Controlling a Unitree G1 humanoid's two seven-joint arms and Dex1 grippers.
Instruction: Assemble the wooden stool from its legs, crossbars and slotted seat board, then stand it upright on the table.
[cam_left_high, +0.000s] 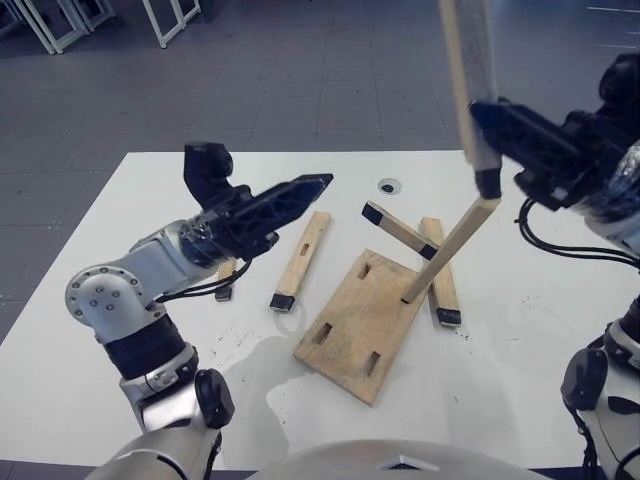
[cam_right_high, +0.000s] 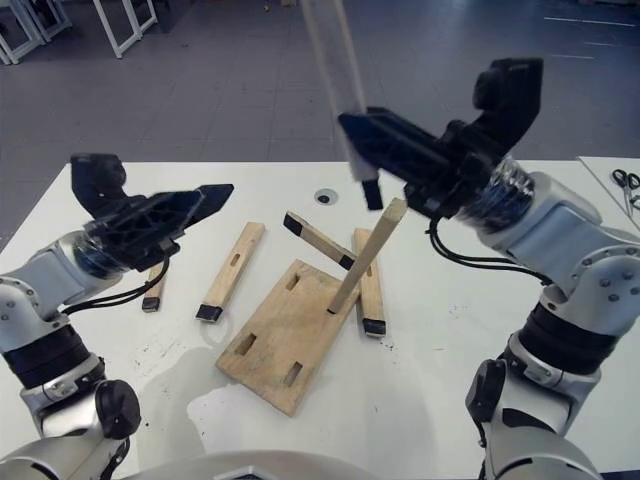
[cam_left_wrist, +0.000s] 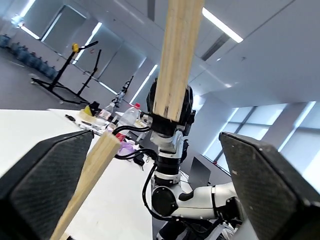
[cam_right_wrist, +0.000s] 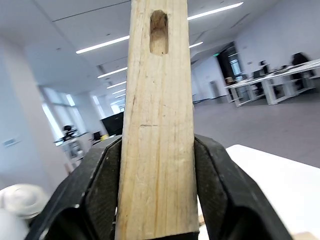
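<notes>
Seat board (cam_left_high: 350, 335) lies flat on the white surface (cam_left_high: 88, 334), its long axis running away from the robot and angled a touch right, four slots showing. One leg (cam_left_high: 452, 248) rises from the far right slot, leaning up and to the right. The right claw (cam_right_high: 365, 130) is clamped on a second leg (cam_left_high: 468, 70), held near upright above the board's far right corner, dark end down, just over the leaning leg's top. The left claw (cam_left_high: 318, 183) hovers left of the board, fingers spread wide, gripping nothing. Two loose legs lie left of the board; two crossed legs (cam_left_high: 441, 275) lie on its right. There is open surface near-left of the board.
</notes>
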